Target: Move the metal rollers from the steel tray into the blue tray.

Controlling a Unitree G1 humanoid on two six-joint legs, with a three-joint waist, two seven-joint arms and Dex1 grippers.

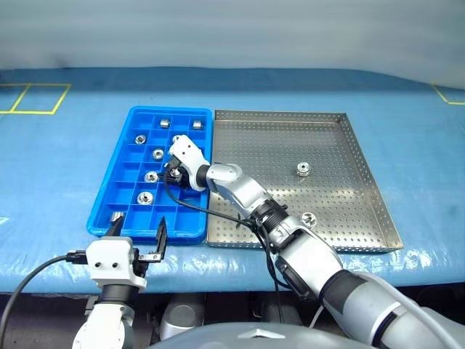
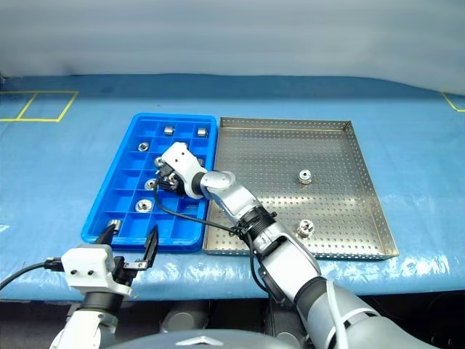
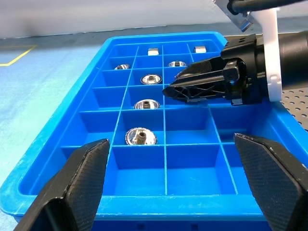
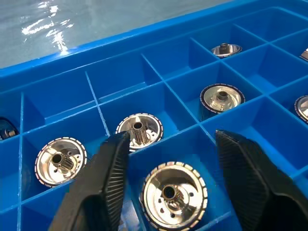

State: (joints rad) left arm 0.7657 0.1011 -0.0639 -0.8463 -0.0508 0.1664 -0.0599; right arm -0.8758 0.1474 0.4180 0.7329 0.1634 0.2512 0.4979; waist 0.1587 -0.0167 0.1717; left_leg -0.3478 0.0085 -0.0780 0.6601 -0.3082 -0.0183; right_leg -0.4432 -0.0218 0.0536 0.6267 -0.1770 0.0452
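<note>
The steel tray (image 1: 349, 211) lies on the blue-covered table (image 1: 58, 182), with the narrower blue tray (image 1: 116, 189) touching it on its nine o'clock side. Two metal rollers are left on the perforated floor: one (image 1: 302, 169) near the middle, the other (image 1: 309, 218) toward six o'clock, close to the near rim. The rest sit in the blue tray's compartments, one to a cell, among them a pair along the far row (image 1: 165, 122) and a column running down the middle (image 1: 158, 153).

The right gripper (image 4: 169, 159) reaches across from the steel tray's side and hangs over a cell at about the centre of the blue tray. Its fingers (image 4: 103, 178) stand apart on either side of a roller (image 4: 174, 195) lying in that cell; they seem clear of it, though contact at the tips is hard to rule out.

The left gripper (image 1: 136, 234) sits at the blue tray's six o'clock edge, its jaws spread wide and holding nothing.
</note>
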